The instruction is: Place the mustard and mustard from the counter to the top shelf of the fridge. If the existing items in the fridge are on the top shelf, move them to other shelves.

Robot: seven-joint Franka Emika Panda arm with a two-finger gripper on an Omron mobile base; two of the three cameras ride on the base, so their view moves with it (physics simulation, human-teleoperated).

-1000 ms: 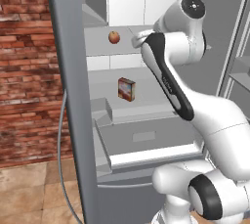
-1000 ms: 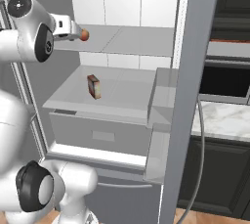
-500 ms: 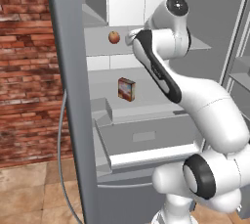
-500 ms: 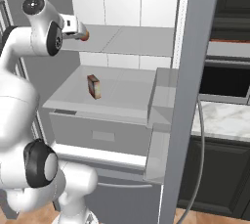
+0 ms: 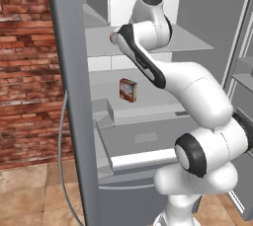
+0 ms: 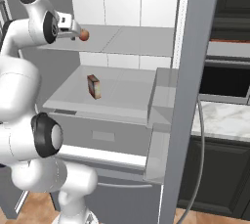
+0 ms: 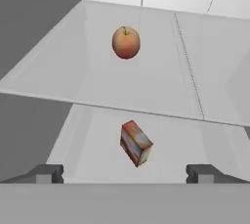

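The apple [image 7: 126, 42] sits on the top shelf [image 7: 58, 76] of the fridge [image 6: 193, 47], on its left panel. In the hand view it is ahead of the gripper [image 7: 124, 173], between the lines of the two fingertips [image 7: 48, 173] but well apart from them, not touched. The fingers are spread wide with nothing between them. In the right base view the gripper [image 6: 73, 29] is at the front left edge of the top shelf [image 6: 132, 42], just beside the apple [image 6: 84, 34]. The small box [image 6: 94, 86] stands upright on the white shelf [image 6: 122, 96] below, over the drawer [image 6: 105, 132]; in the hand view it appears tilted.
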